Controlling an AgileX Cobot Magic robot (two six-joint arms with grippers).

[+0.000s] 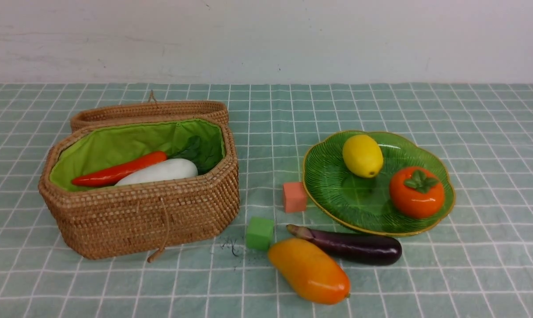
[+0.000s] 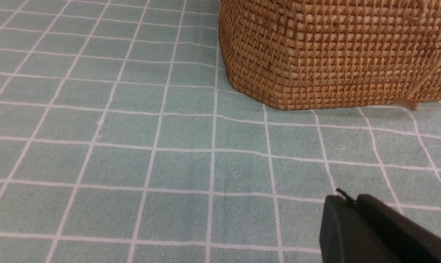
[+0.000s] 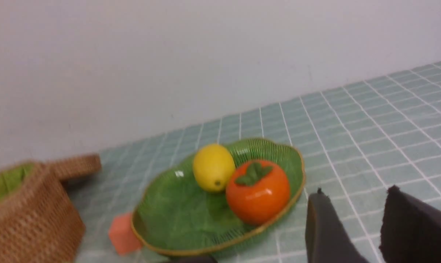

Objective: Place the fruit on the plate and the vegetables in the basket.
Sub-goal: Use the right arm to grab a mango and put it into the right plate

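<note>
The green plate [image 1: 350,198] holds the yellow lemon [image 1: 362,155] and the persimmon [image 1: 417,192]; the plate also shows in the right wrist view [image 3: 176,215]. The mango [image 1: 309,270] and the purple eggplant [image 1: 350,244] lie on the cloth in front of the plate. The wicker basket [image 1: 147,216], lid open, holds the white radish [image 1: 162,171] and the red carrot-like piece [image 1: 118,174]. No potato is in view. My left gripper [image 2: 346,199] is shut and empty, above the cloth near the basket's wall [image 2: 333,54]. My right gripper [image 3: 355,191] is open and empty beside the plate. Neither gripper shows in the front view.
A salmon-pink cube [image 1: 294,197] sits at the plate's left edge, and a green cube [image 1: 260,232] lies left of the eggplant's stem. A checked green cloth [image 1: 469,274] covers the table. A white wall stands behind.
</note>
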